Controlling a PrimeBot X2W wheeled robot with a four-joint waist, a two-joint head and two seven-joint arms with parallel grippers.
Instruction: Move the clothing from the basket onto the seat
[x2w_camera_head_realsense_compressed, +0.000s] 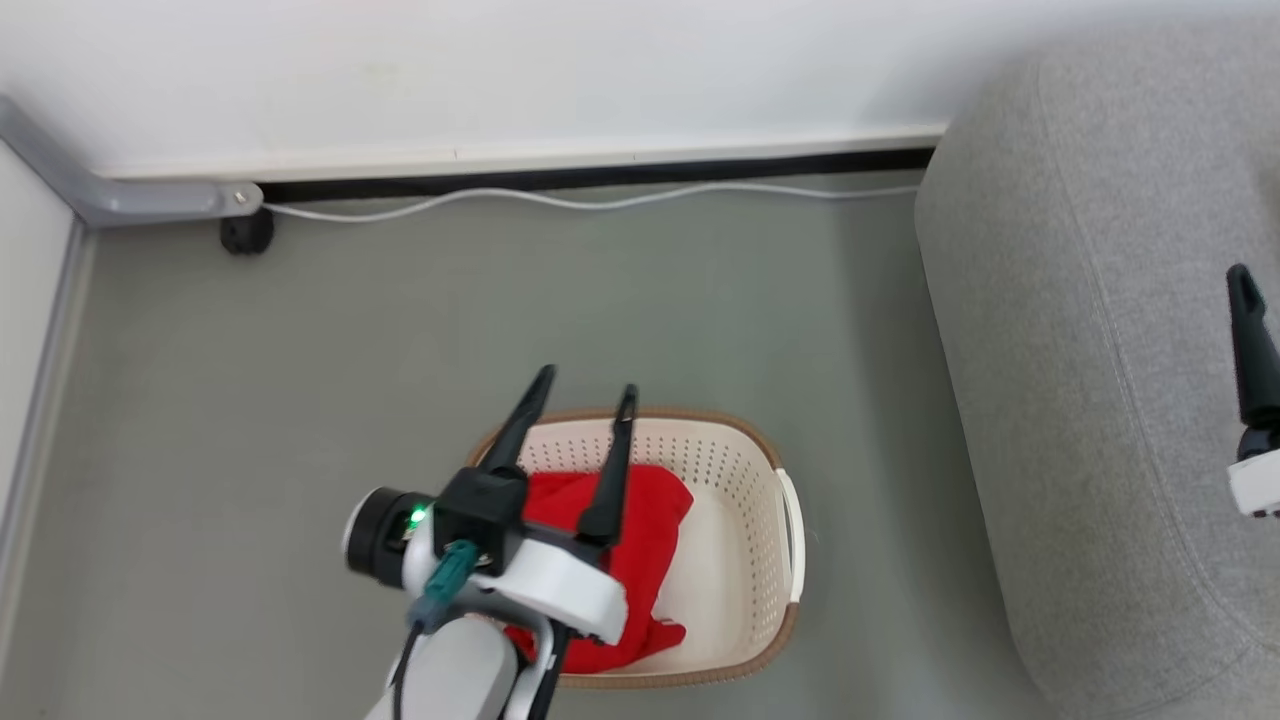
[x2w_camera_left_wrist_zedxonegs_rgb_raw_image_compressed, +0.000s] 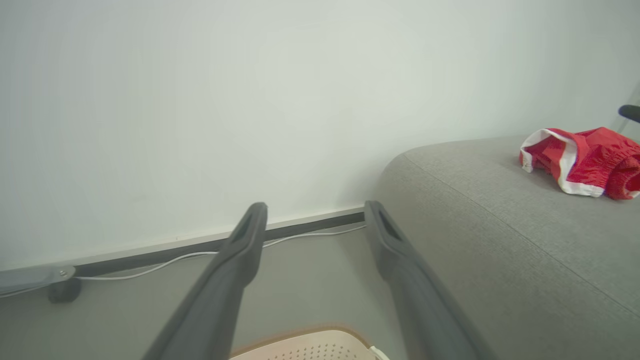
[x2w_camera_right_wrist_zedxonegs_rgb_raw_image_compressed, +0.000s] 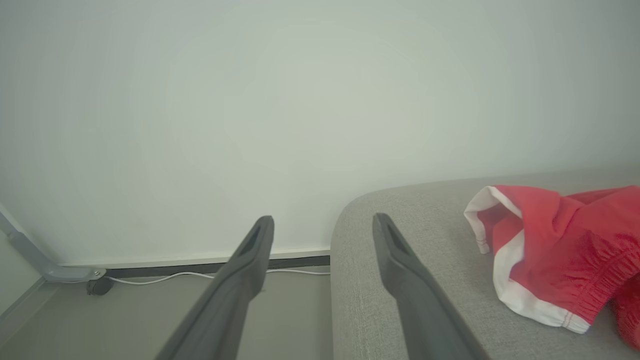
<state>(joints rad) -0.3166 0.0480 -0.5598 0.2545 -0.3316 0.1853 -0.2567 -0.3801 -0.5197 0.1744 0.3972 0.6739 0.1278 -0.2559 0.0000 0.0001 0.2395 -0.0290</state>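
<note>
I find left gripper (x2w_camera_head_realsense_compressed: 587, 382) and right gripper (x2w_camera_right_wrist_zedxonegs_rgb_raw_image_compressed: 322, 220) wide open, empty. Red garment (x2w_camera_head_realsense_compressed: 652, 530) in basket (x2w_camera_head_realsense_compressed: 737, 470) looks soft, light: pinch a raised fold.

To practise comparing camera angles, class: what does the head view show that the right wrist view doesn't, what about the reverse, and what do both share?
Head view's extra: the basket with a plain red garment lying in it, and the open left hand above it. Right wrist view's extra: a white-trimmed red garment lying on the sofa. Shared: the sofa, the white cable and the open right hand.
</note>
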